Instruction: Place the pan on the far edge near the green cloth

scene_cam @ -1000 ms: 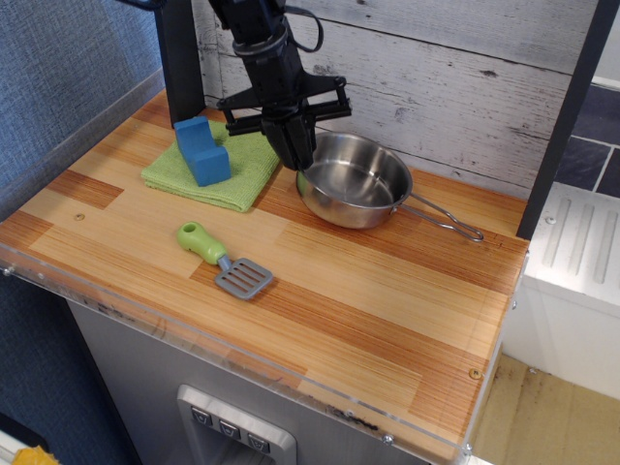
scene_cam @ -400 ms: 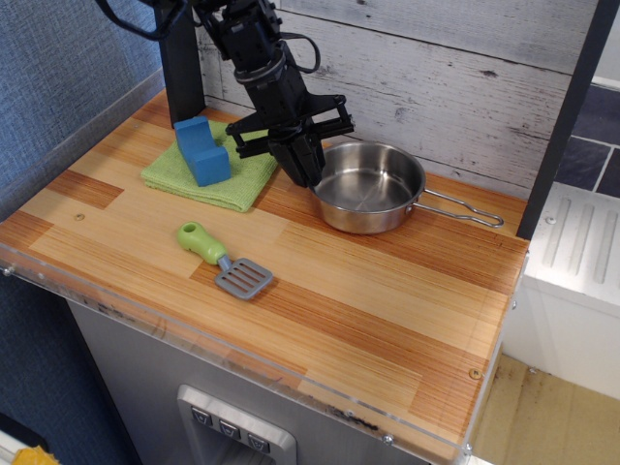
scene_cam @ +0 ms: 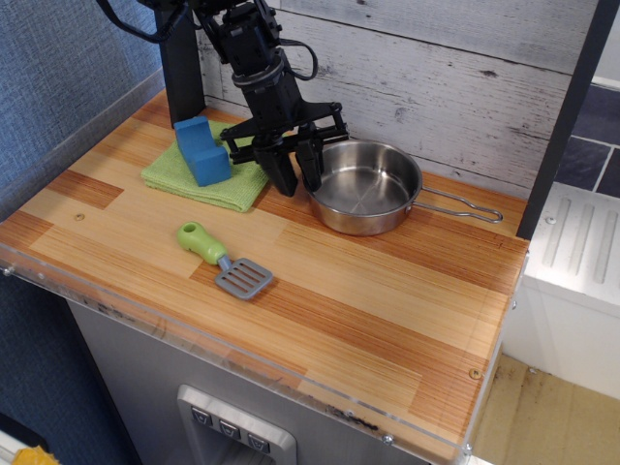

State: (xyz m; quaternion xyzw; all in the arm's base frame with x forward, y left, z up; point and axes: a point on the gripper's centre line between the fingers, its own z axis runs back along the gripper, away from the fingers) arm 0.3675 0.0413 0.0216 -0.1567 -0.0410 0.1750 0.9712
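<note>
My black gripper (scene_cam: 297, 179) hangs low over the striped wood-grain counter (scene_cam: 387, 291), pointing down at the gap between the folded lime-green textured cloth (scene_cam: 208, 174) and the round shiny stainless-steel pan (scene_cam: 364, 187); the jaws stand parted and released, with the pan's left rim between them; one dark finger (scene_cam: 284, 174) comes down near the cloth's right corner, the other (scene_cam: 312, 170) sits just at the pan's left rim, though I cannot tell whether it touches the metal; the pan rests flat on the counter, upright and showing a bare inside, close to the far edge (scene_cam: 455, 179) where the counter meets the whitewashed plank wall (scene_cam: 436, 77); its long thin wire-loop handle (scene_cam: 460, 206) runs out to the right, roughly along that back border; the pan lies just beside the green cloth, apart from it by the narrow strip where my gripper hangs; on the cloth stands a blue block (scene_cam: 201, 150), toward the cloth's left half; nearer the front, well apart from the pan, a toy spatula (scene_cam: 225, 260) with a green handle and a grey slotted blade lies flat, handle toward the back left and blade toward the front right; a dark upright post (scene_cam: 180, 63) rises behind the cloth at the back left corner.
</note>
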